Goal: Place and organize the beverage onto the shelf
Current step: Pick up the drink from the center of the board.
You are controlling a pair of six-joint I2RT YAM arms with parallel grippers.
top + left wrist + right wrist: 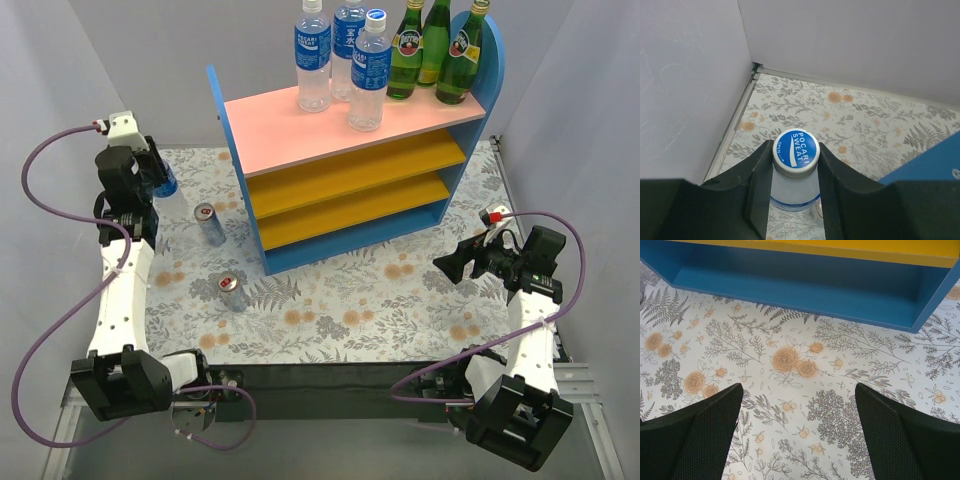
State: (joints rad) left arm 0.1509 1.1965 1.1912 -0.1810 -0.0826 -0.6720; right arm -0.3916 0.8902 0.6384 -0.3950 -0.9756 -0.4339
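Left claw (pixel 795 165): closed on the neck of a plastic bottle (pixel 795 192), just under its blue cap (pixel 796 151).
Held bottle: upright above the flowered mat (pixel 380 300), by the left wall, left of the shelf (pixel 340 125).
Doing it well: lift straight up, keep it vertical, clear the blue side panel, and set it beside the matching bottles (pixel 313 60) on the pink top board.
Right claw (pixel 798 390): wide open, empty, above the mat before the bottom tier.
Other drinks: green bottles (pixel 435 45) on top; two cans (pixel 209 224) on the mat.
Writing: the cap reads "POCARI SWEAT" and "OPEN".
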